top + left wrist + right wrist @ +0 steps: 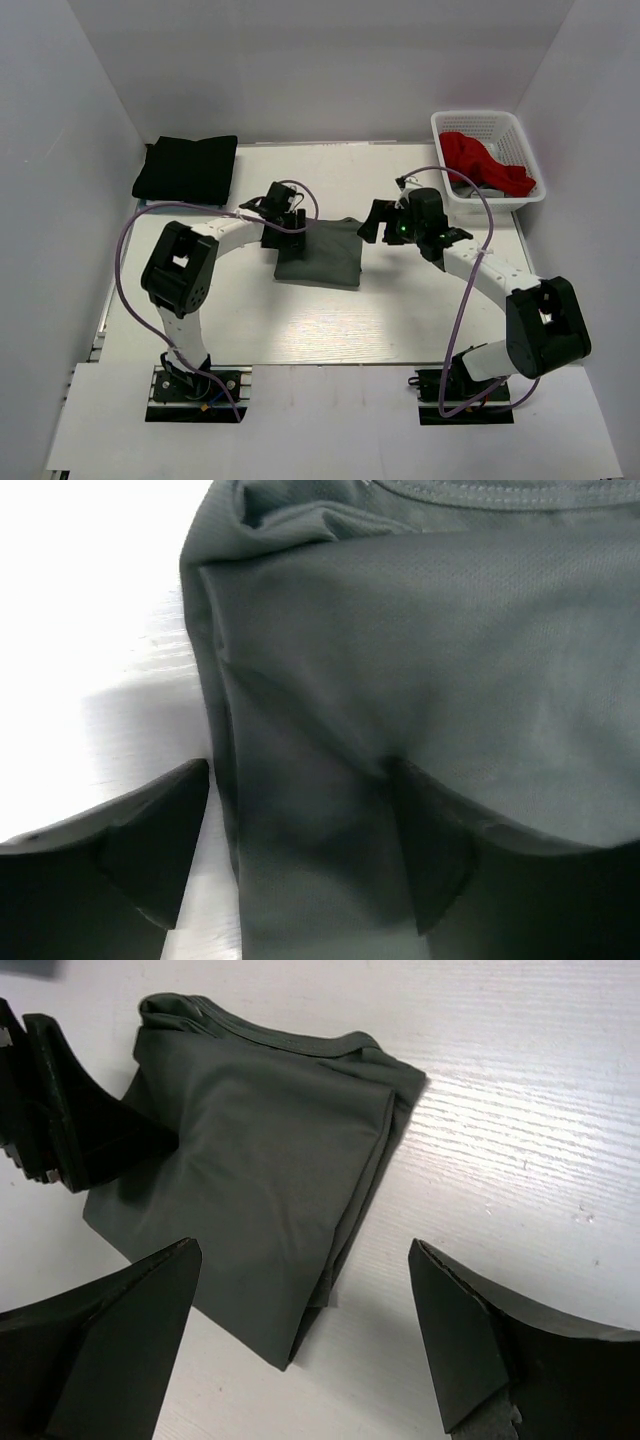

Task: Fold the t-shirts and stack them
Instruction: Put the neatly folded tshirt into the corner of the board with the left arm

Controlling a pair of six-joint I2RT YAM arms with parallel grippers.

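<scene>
A dark grey t-shirt [320,252] lies folded in a square at the table's middle; it also shows in the left wrist view [420,650] and the right wrist view [260,1160]. My left gripper [287,217] is open low over its left edge, the jaws [300,850] straddling the fold. My right gripper [378,222] is open and empty by the shirt's right edge, its jaws [305,1340] beside the shirt's far right corner. A folded black t-shirt [187,168] lies at the back left. A red t-shirt [485,160] lies crumpled in the basket.
The white mesh basket [448,128] stands at the back right by the right wall, with some grey cloth under the red shirt. White walls close in the table on both sides. My left gripper shows in the right wrist view [70,1110].
</scene>
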